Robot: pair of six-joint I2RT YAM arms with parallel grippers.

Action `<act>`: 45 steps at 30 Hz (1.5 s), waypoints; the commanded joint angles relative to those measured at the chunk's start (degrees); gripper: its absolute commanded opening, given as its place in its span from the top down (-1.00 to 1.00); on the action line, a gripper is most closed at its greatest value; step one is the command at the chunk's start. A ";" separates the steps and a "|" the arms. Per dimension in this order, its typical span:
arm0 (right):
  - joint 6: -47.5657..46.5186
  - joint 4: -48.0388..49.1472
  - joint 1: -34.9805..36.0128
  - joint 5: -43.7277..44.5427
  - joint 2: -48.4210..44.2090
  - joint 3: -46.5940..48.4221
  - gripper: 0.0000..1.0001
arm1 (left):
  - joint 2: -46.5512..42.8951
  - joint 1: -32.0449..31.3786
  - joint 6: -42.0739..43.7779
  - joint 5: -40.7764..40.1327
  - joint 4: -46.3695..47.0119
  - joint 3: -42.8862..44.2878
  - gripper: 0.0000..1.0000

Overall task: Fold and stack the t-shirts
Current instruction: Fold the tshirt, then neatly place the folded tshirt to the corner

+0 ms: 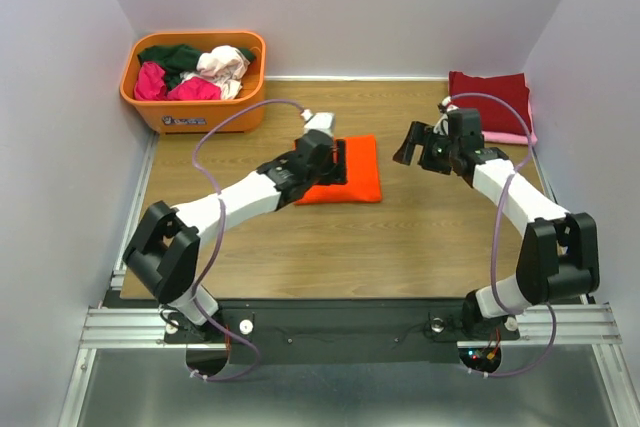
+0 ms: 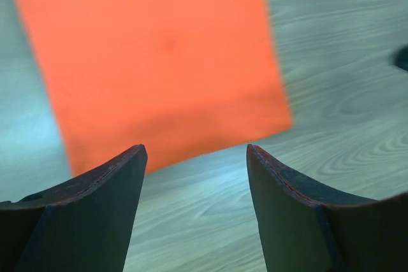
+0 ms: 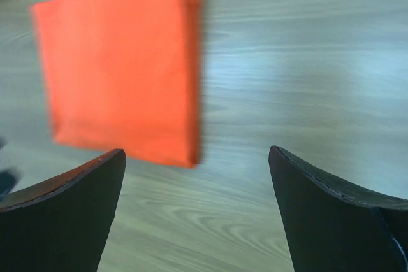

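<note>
By orange t-shirt (image 1: 345,169), L claw (image 2: 195,148) & R claw (image 3: 197,151) spread wide, empty.

Wood table (image 1: 420,237), orange t-shirt (image 1: 358,175), tub (image 1: 200,115), folded stack (image 1: 490,97)

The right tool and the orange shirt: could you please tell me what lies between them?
Only bare table separates the right tool from the orange shirt; the top view shows the gap clearly.

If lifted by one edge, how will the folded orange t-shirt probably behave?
The orange t-shirt is soft cloth, so it would likely droop and unfold. Its folded layers, visible at one edge, may slide apart. Pushed on the smooth table, it probably slides or bunches.
</note>
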 commanded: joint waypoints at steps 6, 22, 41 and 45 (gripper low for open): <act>0.98 -15.44 -8.06 22.65 -3.93 -1.21 -1.00 | 17.56 -15.38 14.86 -17.95 -10.32 20.20 -0.48; 2.74 -15.09 -16.15 17.73 -4.02 -4.03 -1.00 | 39.56 -19.26 23.93 -17.09 -12.70 39.89 -0.22; 3.27 -12.02 -16.15 5.70 -1.92 -4.56 -1.00 | 40.80 -18.99 20.50 -17.09 -16.92 35.42 0.74; 5.12 -7.90 -16.15 -1.34 -0.68 -5.96 -1.00 | 38.08 -18.29 19.62 -16.48 -15.96 34.11 0.95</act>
